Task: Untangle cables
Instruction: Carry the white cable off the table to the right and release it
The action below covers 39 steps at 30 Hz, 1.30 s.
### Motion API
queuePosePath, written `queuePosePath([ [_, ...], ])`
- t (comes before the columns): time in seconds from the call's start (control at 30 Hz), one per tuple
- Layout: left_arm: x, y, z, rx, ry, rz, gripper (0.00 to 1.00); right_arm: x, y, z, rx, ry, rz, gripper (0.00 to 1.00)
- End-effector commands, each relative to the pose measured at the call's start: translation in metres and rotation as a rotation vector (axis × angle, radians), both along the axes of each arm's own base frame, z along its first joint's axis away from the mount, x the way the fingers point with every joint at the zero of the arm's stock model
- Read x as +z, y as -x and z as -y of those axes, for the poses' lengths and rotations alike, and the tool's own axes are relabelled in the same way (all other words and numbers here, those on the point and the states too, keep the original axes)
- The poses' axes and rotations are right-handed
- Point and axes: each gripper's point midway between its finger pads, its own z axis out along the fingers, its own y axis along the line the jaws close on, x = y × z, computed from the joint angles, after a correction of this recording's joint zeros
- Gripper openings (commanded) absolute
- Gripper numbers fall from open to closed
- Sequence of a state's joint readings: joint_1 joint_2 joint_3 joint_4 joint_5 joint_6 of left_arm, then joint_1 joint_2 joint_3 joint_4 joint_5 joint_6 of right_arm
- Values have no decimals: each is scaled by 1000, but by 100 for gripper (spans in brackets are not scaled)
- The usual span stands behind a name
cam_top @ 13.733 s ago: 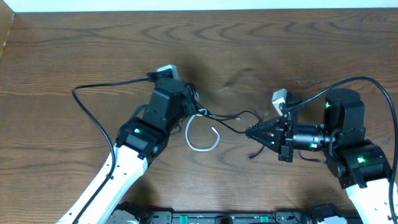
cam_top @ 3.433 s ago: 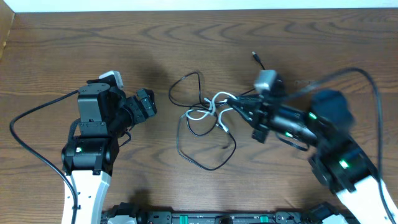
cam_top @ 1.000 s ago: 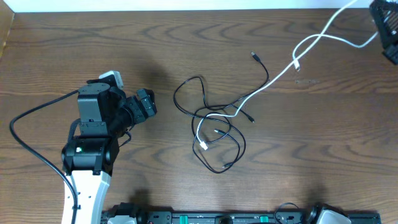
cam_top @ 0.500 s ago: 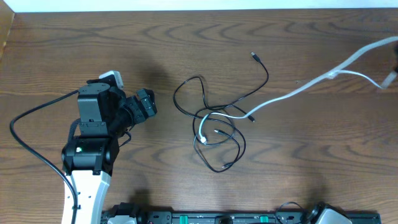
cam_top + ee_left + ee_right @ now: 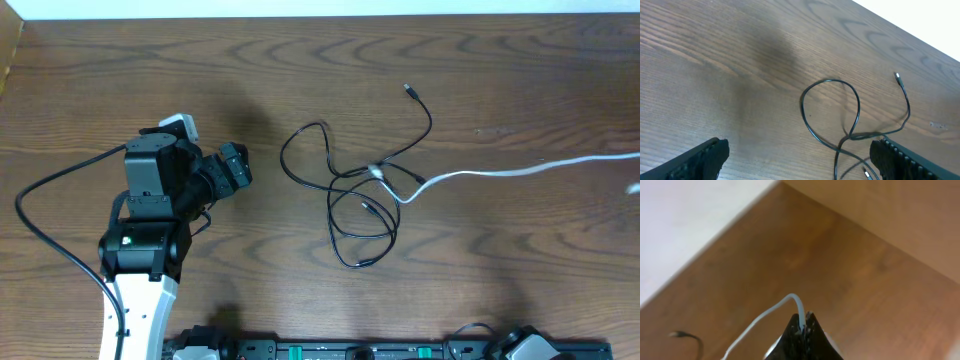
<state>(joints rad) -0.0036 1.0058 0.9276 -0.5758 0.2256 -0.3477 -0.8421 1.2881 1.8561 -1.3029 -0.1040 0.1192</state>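
Thin black cables (image 5: 431, 122), likely light, limp and springy, lie looped at the middle of the table (image 5: 120, 60), a white cable (image 5: 500, 172) stretching rightward from their crossing into the closed right gripper (image 5: 803, 330), while the wide-open, empty left gripper (image 5: 240, 165) sits to their left, probably best pinching a loop beside that crossing.

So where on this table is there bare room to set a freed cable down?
Free on the brown wooden table: the top-right corner above the thin white cable, the lower right below it, and the top-left strip beyond the left arm. Crowded: the centre, where looped thin black cables cross the white one.
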Motion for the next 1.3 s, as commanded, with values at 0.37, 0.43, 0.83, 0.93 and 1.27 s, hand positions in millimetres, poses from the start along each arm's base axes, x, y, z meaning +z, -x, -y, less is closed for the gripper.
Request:
queuePosePath([
  [0.37, 7, -1, -3, 20, -2, 16, 96, 6, 7, 17, -48, 67, -34, 1],
  [0.43, 7, -1, -3, 20, -2, 17, 96, 14, 0, 15, -18, 79, 13, 1],
  [0.83, 7, -1, -3, 20, -2, 16, 96, 38, -15, 52, -90, 208, 77, 1],
  [0.93, 7, -1, -3, 20, -2, 17, 96, 35, -18, 69, -131, 232, 60, 1],
  [1.27, 7, -1, -3, 20, -2, 17, 96, -12, -23, 123, -231, 167, -48, 1],
])
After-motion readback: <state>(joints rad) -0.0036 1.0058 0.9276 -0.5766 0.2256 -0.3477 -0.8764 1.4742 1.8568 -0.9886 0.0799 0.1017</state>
